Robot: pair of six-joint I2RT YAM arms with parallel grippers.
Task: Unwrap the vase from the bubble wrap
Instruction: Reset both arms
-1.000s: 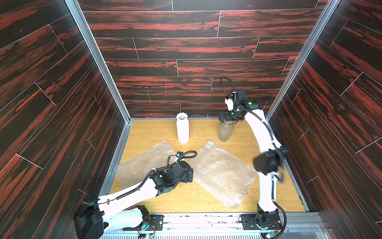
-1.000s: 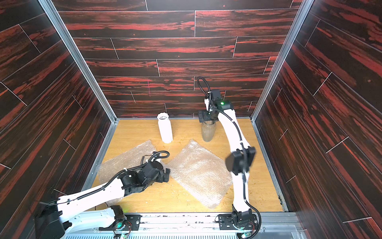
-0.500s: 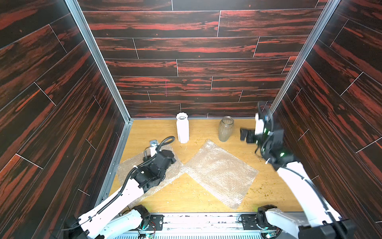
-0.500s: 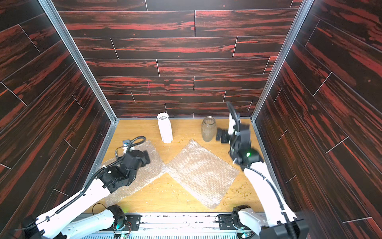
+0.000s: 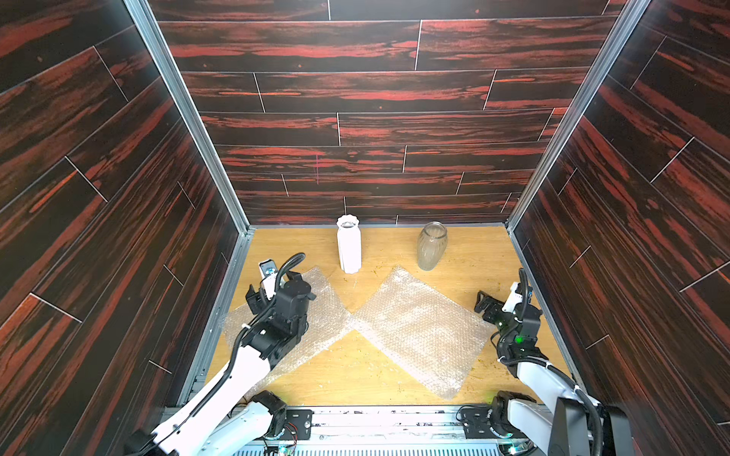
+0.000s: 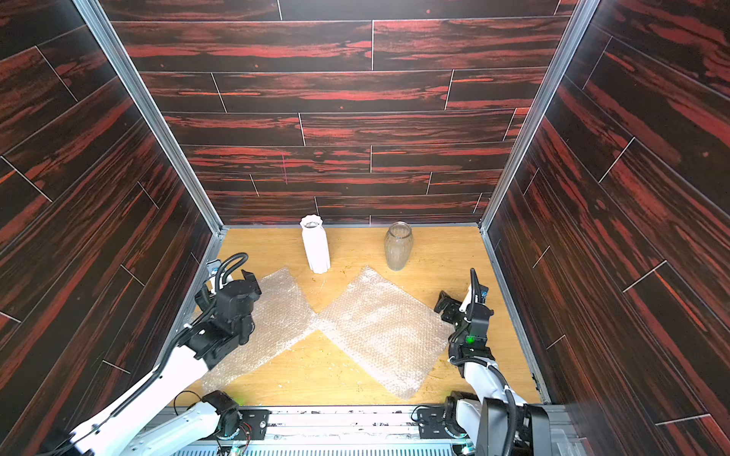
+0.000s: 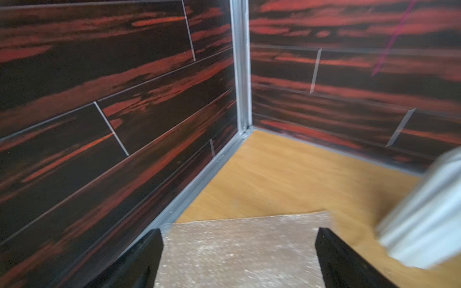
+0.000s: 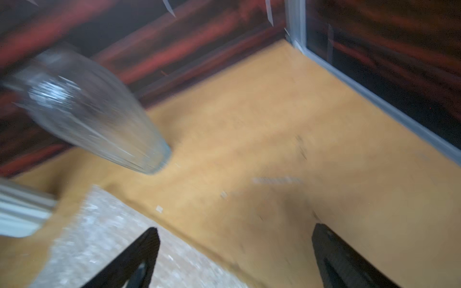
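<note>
Two flat sheets of bubble wrap (image 5: 399, 316) lie open on the worktop (image 5: 355, 373), meeting at one corner near the middle, so both top views show an X shape. Neither sheet is wrapped around anything.

Farthest left, beside the left wall (image 5: 118, 237), the left gripper (image 5: 273, 285) hangs over the far corner of the left sheet (image 5: 330, 316). Its jaws are spread wide and hold nothing. In the left wrist view the sheet's edge (image 7: 239, 237) lies between the two black fingers (image 7: 139, 261); whether they touch the plastic, I cannot tell.

Just beyond that sheet stands a white vase (image 5: 349, 246), upright, bare, ribbed, with a scalloped rim, close to the back wall (image 5: 375, 177).

Next comes the right sheet (image 6: 379, 327), set on the diagonal and reaching toward the front rail.

Past its far corner stands a glass vase (image 5: 431, 246), also upright and bare, well apart from the white one.

Farthest right, the right gripper (image 5: 485, 304) sits low near the right sheet's outer corner, released, with nothing between its jaws. The blurred right wrist view shows one finger (image 8: 139, 254) over the sheet's corner and the other over bare wood, with the glass vase (image 8: 87, 112) ahead.
</note>
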